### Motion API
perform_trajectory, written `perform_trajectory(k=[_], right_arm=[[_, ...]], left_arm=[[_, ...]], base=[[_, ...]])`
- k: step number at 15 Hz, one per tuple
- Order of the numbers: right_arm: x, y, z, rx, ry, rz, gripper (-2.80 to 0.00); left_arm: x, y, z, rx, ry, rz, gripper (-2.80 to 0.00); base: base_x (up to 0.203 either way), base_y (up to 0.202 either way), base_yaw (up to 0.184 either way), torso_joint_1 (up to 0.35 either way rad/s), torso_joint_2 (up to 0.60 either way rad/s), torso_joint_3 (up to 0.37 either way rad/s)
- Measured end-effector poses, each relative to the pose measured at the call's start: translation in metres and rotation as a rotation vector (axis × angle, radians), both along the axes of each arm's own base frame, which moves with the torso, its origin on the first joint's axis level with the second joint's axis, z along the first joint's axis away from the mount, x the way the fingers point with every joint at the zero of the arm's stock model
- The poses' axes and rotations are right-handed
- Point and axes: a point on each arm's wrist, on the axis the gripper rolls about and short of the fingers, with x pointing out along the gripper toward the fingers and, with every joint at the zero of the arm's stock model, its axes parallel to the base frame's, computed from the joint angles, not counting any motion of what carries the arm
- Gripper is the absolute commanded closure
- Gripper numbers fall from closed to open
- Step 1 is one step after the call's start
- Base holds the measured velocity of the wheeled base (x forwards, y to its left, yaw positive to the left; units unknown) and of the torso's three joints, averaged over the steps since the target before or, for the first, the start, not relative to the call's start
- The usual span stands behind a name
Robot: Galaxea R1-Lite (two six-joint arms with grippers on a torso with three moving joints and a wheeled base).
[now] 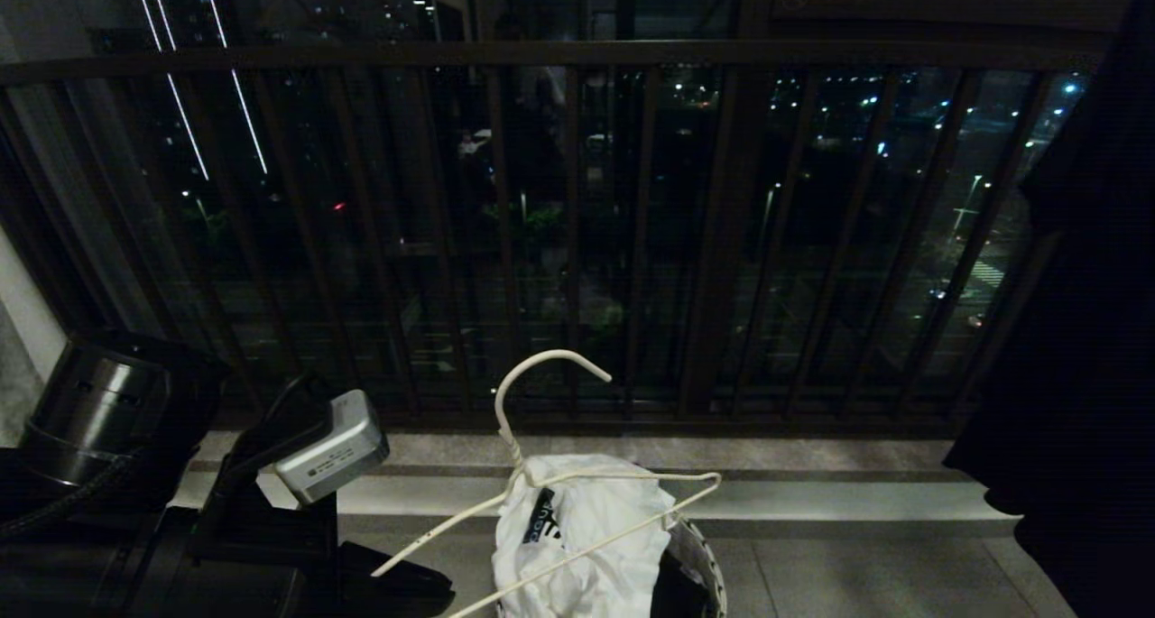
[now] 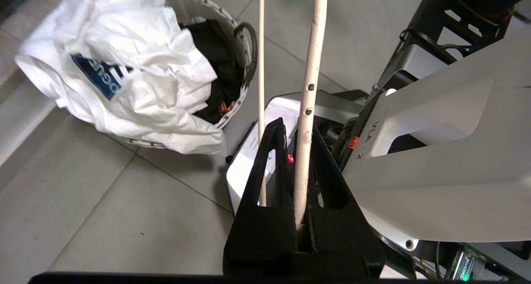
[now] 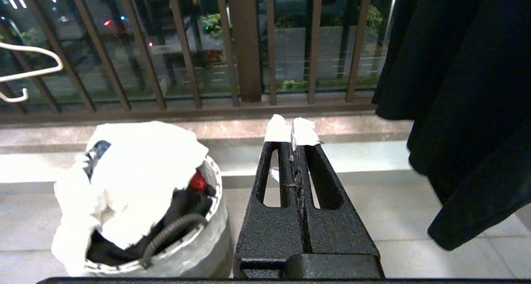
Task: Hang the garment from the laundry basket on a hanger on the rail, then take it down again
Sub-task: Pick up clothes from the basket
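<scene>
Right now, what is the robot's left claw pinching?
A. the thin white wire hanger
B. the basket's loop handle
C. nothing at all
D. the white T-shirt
A: in the left wrist view the left gripper is closed on a bar of the white wire hanger, while the T-shirt lies draped over the laundry basket.
</scene>
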Motion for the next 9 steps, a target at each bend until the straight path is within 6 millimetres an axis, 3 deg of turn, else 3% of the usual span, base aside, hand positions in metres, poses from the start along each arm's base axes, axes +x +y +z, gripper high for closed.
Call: perform_trajectory(k=[9], right_arm=[[0.0,0.0,-0.0001,0.0,0.001,0.0,0.0]], left_arm=[[0.0004,0.0004,0.0008,-0.002,-0.004,0.005,0.0]], base=[[0.0,0.0,0.0,-0.081,0.41,0.332]])
